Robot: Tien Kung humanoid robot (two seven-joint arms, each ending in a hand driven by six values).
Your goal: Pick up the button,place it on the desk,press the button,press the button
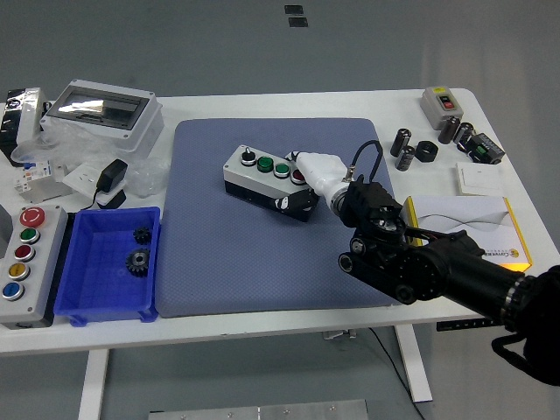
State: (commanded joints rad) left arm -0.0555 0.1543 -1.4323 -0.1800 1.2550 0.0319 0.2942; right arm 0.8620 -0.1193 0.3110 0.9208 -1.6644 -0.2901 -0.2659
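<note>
Right robot hand (pixel 317 172), white-covered, rests on the grey button box's (pixel 267 181) red end; finger closure indeterminate. Recommend pressing squarely downward, preventing the box sliding across the blue mat (pixel 262 262).

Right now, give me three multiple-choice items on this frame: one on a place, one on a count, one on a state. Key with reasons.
1. Where does the grey button box lie?
A. in the blue bin
B. on the blue mat
C. on the yellow-edged box

2. How many gears lie in the blue bin?
A. two
B. four
C. none

3. What is the right hand doing?
A. resting off the table
B. lifting the box in the air
C. lying on the box's right end, by its red button

Key: 1 B, the box sits on the blue mat. 2 A, two dark gears show in the bin. 3 C, the white hand covers that end, box down on the mat.
</note>
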